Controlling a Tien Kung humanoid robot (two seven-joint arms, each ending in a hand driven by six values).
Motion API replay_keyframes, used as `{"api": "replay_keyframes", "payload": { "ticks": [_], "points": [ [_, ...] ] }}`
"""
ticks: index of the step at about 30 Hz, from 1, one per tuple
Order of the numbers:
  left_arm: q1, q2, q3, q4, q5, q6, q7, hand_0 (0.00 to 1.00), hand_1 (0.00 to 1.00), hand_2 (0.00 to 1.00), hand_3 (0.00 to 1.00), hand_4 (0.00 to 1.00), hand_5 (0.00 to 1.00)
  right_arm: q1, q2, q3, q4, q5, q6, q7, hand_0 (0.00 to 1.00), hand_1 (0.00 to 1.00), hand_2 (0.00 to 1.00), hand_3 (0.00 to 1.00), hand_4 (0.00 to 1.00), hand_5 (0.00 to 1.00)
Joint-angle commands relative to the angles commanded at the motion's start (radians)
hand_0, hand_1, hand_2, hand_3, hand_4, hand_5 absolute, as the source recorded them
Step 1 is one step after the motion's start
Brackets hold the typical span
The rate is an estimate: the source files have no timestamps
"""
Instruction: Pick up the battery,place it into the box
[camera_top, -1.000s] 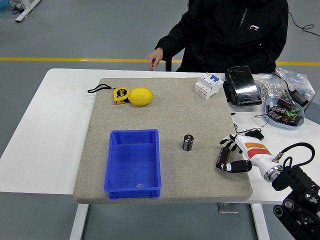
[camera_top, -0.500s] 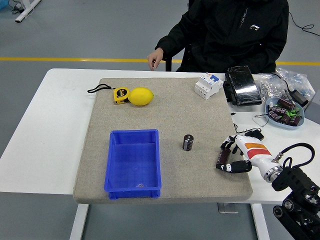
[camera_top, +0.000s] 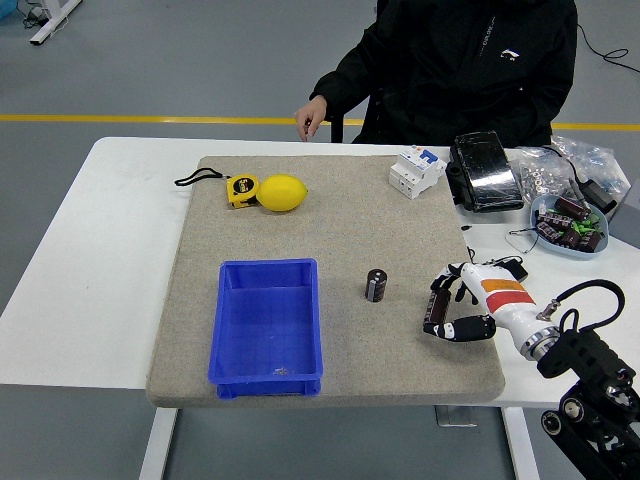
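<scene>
The battery (camera_top: 376, 285), a small dark cylinder, stands upright on the grey mat right of the blue box (camera_top: 267, 326). The box is an open, empty blue bin at the mat's front left. My right hand (camera_top: 446, 309), white with black fingers, hovers over the mat's right front part, a short way right of the battery and apart from it. Its fingers are curled around a second small dark cylinder, holding it. My left arm is out of view.
A lemon (camera_top: 282, 193) and a yellow tape measure (camera_top: 241, 190) lie at the mat's back left. A white breaker (camera_top: 416, 171), a black device (camera_top: 484, 171) and a bowl of parts (camera_top: 569, 223) sit at the back right. A person's hand (camera_top: 309, 117) rests at the far edge.
My right hand has moved a little left and up toward the battery. The battery and box have not moved.
</scene>
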Motion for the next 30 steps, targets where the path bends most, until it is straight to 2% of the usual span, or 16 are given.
{"api": "replay_keyframes", "payload": {
  "ticks": [3, 8, 16, 17, 22, 23, 28, 29, 30],
  "points": [
    [0.003, 0.001, 0.0, -0.001, 0.002, -0.001, 0.001, 0.725, 0.694, 0.653, 0.584, 0.63, 0.537, 0.021, 0.011, -0.017, 0.044, 0.003, 0.005, -0.006, 0.306, 0.399, 0.465, 0.547, 0.986, 0.161],
    [0.01, 0.002, -0.005, -0.001, 0.01, -0.001, 0.003, 0.726, 0.694, 0.653, 0.584, 0.63, 0.537, 0.098, 0.047, -0.083, 0.107, 0.025, 0.005, -0.017, 0.308, 0.401, 0.466, 0.544, 0.968, 0.14],
    [0.009, 0.005, -0.02, -0.003, 0.034, -0.003, 0.007, 0.727, 0.694, 0.654, 0.584, 0.63, 0.538, 0.244, 0.117, -0.247, 0.123, 0.056, 0.032, -0.049, 0.331, 0.407, 0.471, 0.548, 0.975, 0.144],
    [0.007, 0.005, -0.024, -0.003, 0.039, -0.003, 0.008, 0.73, 0.691, 0.653, 0.584, 0.63, 0.538, 0.256, 0.127, -0.263, 0.12, 0.056, 0.043, -0.058, 0.392, 0.456, 0.529, 0.736, 0.998, 0.178],
    [0.002, 0.005, -0.042, -0.003, 0.063, -0.002, 0.012, 0.73, 0.691, 0.653, 0.584, 0.63, 0.538, 0.303, 0.182, -0.323, 0.076, 0.045, 0.065, -0.082, 0.392, 0.456, 0.529, 0.736, 0.998, 0.178],
    [0.0, 0.005, -0.044, -0.003, 0.066, -0.002, 0.013, 0.726, 0.692, 0.653, 0.584, 0.63, 0.538, 0.311, 0.19, -0.33, 0.066, 0.043, 0.066, -0.084, 0.402, 0.473, 0.549, 0.762, 0.998, 0.19],
    [-0.004, 0.006, -0.047, -0.003, 0.071, -0.003, 0.015, 0.726, 0.692, 0.653, 0.584, 0.63, 0.538, 0.347, 0.22, -0.346, 0.014, 0.034, 0.077, -0.102, 0.402, 0.473, 0.549, 0.762, 0.998, 0.19],
    [-0.004, 0.006, -0.047, -0.003, 0.072, -0.003, 0.015, 0.725, 0.688, 0.653, 0.584, 0.63, 0.538, 0.349, 0.222, -0.344, 0.009, 0.032, 0.078, -0.105, 0.433, 0.553, 0.699, 0.998, 0.998, 0.226],
    [-0.004, 0.006, -0.047, -0.003, 0.072, -0.003, 0.015, 0.725, 0.688, 0.653, 0.584, 0.63, 0.538, 0.351, 0.222, -0.342, 0.005, 0.035, 0.079, -0.109, 0.433, 0.553, 0.699, 0.998, 0.998, 0.226]
  ]
}}
